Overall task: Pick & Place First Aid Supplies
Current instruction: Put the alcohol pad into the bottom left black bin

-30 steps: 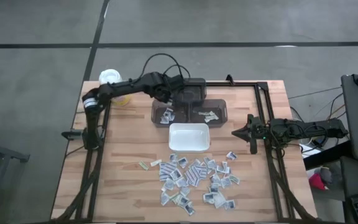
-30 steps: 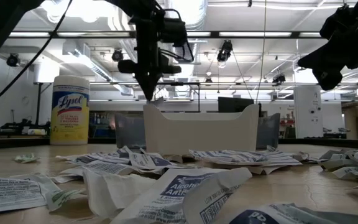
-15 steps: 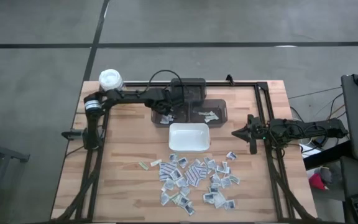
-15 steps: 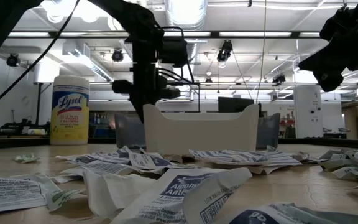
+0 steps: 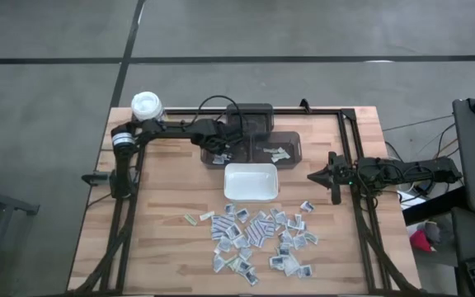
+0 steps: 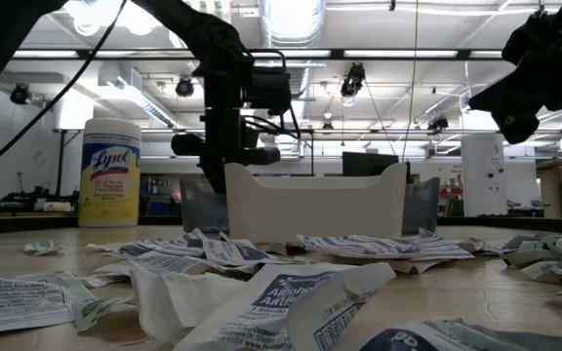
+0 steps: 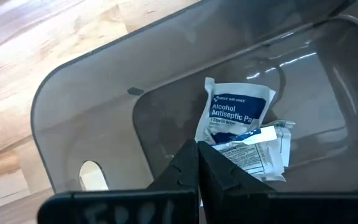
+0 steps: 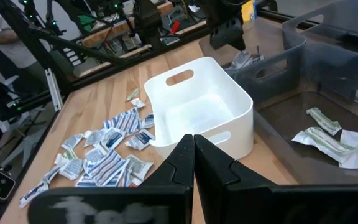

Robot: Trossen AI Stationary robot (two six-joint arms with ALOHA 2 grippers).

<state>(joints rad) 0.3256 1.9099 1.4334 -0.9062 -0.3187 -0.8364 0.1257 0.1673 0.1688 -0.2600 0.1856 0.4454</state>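
Barely started, I reckoned: left pincer (image 5: 223, 153) pressed together, empty, over the grey bin (image 5: 291, 140) at upper centre holding few packets (image 7: 241, 134), most supplies (image 5: 258, 239) littering the lower-centre surface (image 5: 155, 231).

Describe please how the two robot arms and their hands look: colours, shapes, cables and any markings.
Both arms are black, built of slim jointed links. The left arm has a silver ring at its base and black cables looping above it. Each hand, left hand and right hand, ends in two dark wedge-shaped fingers. A blurred pale marking runs along each wrist bar.
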